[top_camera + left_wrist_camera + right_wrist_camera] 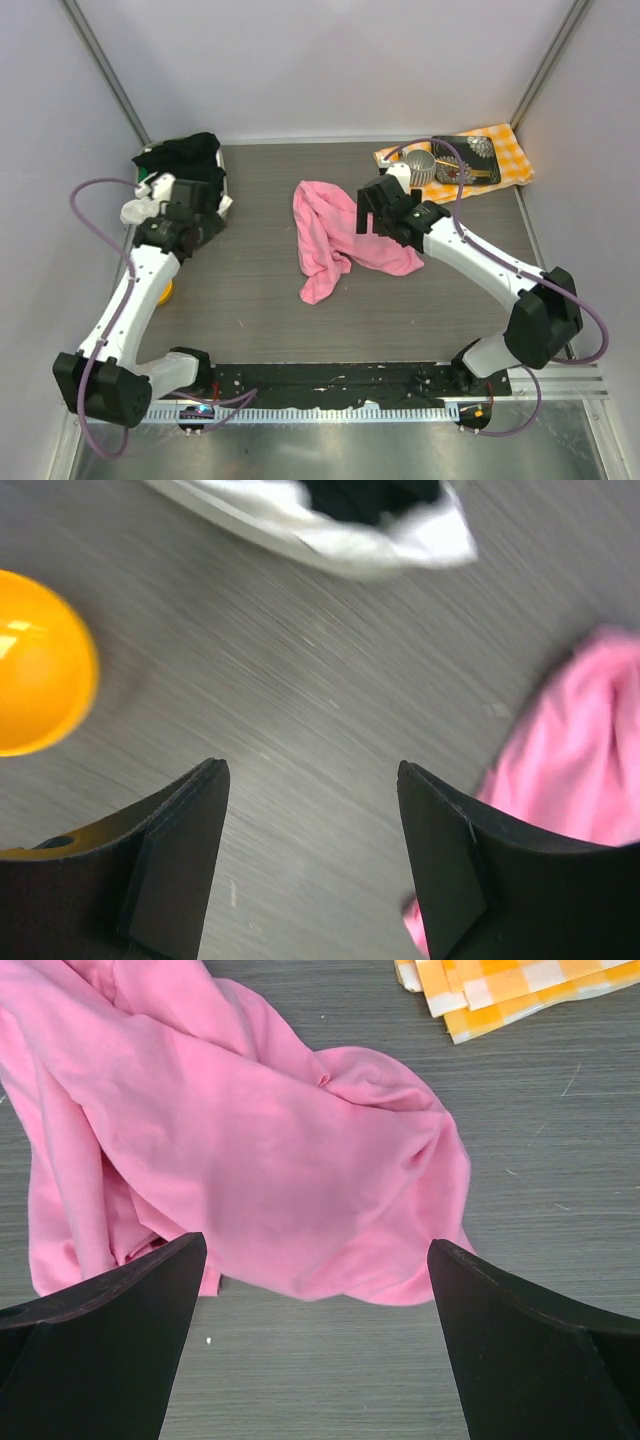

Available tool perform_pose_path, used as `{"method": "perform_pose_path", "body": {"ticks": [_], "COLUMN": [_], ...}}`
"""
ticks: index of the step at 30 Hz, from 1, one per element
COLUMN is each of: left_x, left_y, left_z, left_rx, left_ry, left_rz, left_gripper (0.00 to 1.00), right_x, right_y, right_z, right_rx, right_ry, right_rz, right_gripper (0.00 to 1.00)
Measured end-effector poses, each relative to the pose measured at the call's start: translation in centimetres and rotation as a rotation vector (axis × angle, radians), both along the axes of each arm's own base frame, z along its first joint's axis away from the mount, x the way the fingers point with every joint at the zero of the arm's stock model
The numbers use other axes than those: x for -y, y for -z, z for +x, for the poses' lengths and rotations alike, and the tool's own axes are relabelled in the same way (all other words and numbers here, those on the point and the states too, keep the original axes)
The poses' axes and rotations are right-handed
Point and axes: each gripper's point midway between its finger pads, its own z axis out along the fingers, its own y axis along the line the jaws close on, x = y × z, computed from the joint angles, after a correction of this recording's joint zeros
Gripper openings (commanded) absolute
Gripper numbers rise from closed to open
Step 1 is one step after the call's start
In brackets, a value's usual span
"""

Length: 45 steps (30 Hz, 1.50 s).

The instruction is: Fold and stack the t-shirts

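- R gripper (pixel 315 1250): jaws wide apart, empty, over pink t-shirt (pixel 250 1140) crumpled mid-table.
- L gripper (pixel 312 770): jaws apart, empty, above bare table (pixel 330 680).
- Black t-shirt (pixel 185 158) heaped rear left.
- Dark tray (pixel 478 150) on checked cloth (pixel 508 150), metal cup (pixel 420 165) at its left edge.
- Orange round obj (pixel 30 665) by L arm.

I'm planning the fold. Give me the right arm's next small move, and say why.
Probably lower the right claw onto the pink shirt and close on a fold of it. The claw hangs open above the shirt and holds nothing, and the shirt lies crumpled and unfolded on the table.
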Motion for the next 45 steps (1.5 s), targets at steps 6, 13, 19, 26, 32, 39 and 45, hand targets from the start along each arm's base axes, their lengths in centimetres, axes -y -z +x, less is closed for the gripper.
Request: {"method": "perform_pose_path", "body": {"ticks": [6, 13, 19, 26, 32, 39, 45], "left_x": [12.5, 20.9, 21.7, 23.3, 24.5, 25.9, 26.2], "left_y": [2.4, 10.1, 14.7, 17.6, 17.2, 17.6, 18.2], "left_z": [-0.2, -0.5, 0.2, 2.1, 3.6, 5.2, 5.8], "left_rx": [-0.038, -0.179, -0.230, -0.234, -0.201, -0.176, -0.175], "left_ry": [0.356, 0.551, 0.556, 0.568, 0.573, 0.573, 0.567], "left_rz": [0.012, 0.085, 0.115, 0.128, 0.120, 0.112, 0.126], "left_gripper": [0.72, 0.72, 0.72, 0.72, 0.70, 0.31, 0.20], "right_x": [1.0, 4.9, 6.0, 6.8, 7.2, 7.3, 7.6], "right_y": [1.2, 1.3, -0.9, -0.9, -0.1, 1.4, 2.2], "right_z": [1.1, 0.6, -0.2, -0.8, -0.9, -1.2, -1.6], "right_rx": [-0.032, -0.032, 0.018, 0.027, 0.011, -0.024, -0.041], "right_ry": [0.032, 0.121, 0.143, 0.160, 0.166, 0.164, 0.164], "right_rz": [-0.008, -0.012, 0.000, -0.018, -0.045, -0.068, -0.080], "right_gripper": [1.00, 1.00, 1.00, 1.00, 1.00, 1.00, 1.00]}}
